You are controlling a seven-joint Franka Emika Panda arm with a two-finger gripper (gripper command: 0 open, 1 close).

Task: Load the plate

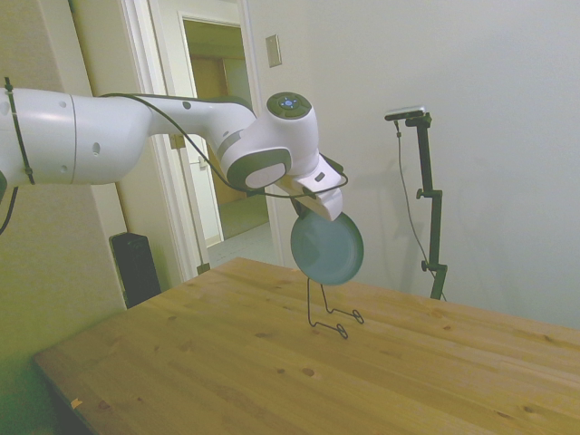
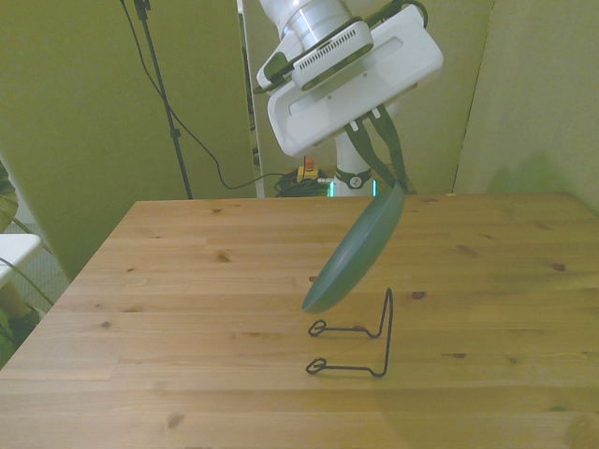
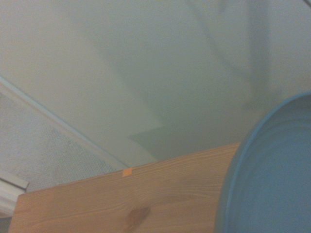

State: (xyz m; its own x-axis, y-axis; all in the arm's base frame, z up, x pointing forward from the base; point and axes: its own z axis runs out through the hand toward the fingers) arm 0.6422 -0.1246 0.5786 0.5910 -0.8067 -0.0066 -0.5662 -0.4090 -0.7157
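Reaching over table; claw pinching tilted plate above stand

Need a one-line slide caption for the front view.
Gripper holds the tilted teal plate by its rim, in the air just above the black wire stand on the wooden table.

A round, shallow teal-green plate with a smooth matte finish. A thin black wire stand, plain metal. A knotty, satin-smooth pale wooden table. The arm's glossy white plastic shell.
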